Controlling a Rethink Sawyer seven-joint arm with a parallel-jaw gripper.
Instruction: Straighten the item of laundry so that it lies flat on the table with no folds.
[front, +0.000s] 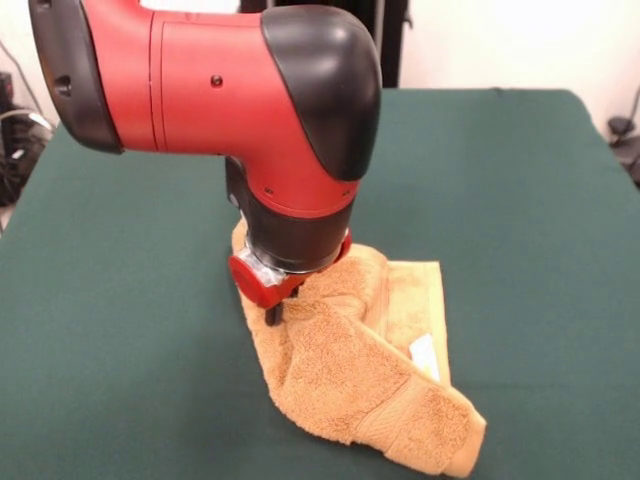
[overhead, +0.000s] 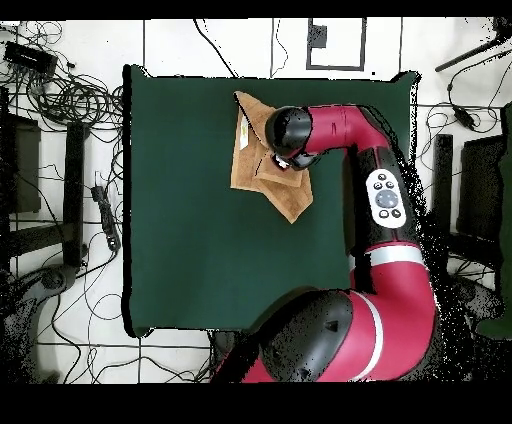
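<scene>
A: Gripper (front: 273, 312) is down on the towel (front: 350, 365), dark fingertip just visible under the red wrist flange, pressed into the cloth. Can't tell from either view if the fingers are spread or closed; the wrist housing hides them.

B: Towel state?

A: Golden-orange terry, not flat. Front view: one layer lies on the table (front: 120, 330) to the picture's right of the gripper, and a thick fold runs diagonally from the gripper toward the near edge, ending in a rumpled corner with a woven band across it. Cloth is bunched up around the wrist.

B: Any label?

A: Small white care tag (front: 425, 356) on the lower layer, beside the diagonal fold. Too small to read any writing on it.

B: Where on the table?

A: Overhead: towel (overhead: 262, 170) sits near the table's far edge from the robot base, roughly mid-width, one corner pointing at that edge. Dark green cloth surface (overhead: 200, 250) is bare on all sides of it.

B: Arm?

A: Red and black Sawyer arm (overhead: 375, 190) reaches from the base at the picture's bottom up along the right side, then elbows left over the towel. Button pad on the forearm, no legible text. Cables (overhead: 60, 100) lie on the floor off the table's left side.
</scene>
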